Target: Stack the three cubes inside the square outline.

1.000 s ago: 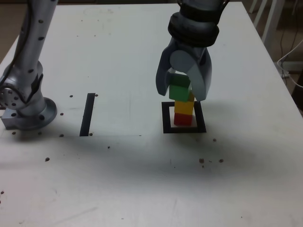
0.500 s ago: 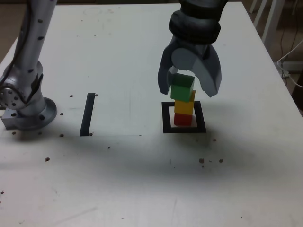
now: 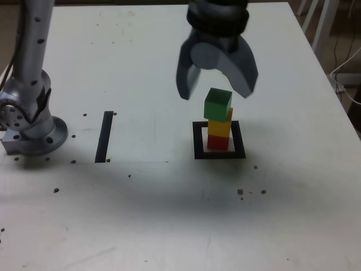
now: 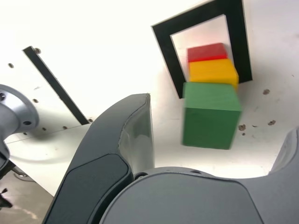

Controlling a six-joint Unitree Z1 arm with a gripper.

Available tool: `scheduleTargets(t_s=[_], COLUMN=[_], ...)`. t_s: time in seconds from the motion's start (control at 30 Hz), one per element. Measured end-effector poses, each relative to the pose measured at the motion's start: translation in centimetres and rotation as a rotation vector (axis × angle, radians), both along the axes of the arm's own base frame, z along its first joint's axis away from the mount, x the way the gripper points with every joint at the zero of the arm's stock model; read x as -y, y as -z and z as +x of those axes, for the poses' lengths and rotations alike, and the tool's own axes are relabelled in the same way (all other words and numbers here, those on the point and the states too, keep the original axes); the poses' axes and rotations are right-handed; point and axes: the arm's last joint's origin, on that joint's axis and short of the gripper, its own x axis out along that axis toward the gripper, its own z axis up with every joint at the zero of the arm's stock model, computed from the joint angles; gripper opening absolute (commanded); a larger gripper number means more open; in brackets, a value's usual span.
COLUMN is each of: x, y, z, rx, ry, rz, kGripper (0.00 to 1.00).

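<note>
In the exterior view, the arm's grey base (image 3: 34, 127) stands at the left on the white table (image 3: 169, 214). Right of it lies a black straight strip (image 3: 104, 136). Further right, the square outline (image 3: 219, 140) holds the stack: the red cube (image 3: 218, 141) at the bottom, the yellow cube (image 3: 220, 126) on it, the green cube (image 3: 218, 104) on top, set slightly askew. Above the stack hangs the gripper (image 3: 216, 90), jaws spread wide and holding nothing, clear of the green cube. No writing or brand can be read anywhere.
</note>
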Motion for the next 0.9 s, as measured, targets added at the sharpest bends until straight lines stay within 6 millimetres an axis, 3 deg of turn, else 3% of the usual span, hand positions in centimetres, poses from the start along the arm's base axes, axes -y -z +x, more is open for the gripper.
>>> scheduleTargets(t_s=[0.53,0.9], x=[-2.7,-3.1], y=[-0.3,1.8], z=[-8.2,-12.2], rx=[-0.026,-0.045], ry=[-0.096,-0.137], rz=[0.046,0.047], kGripper=[1.0,1.0])
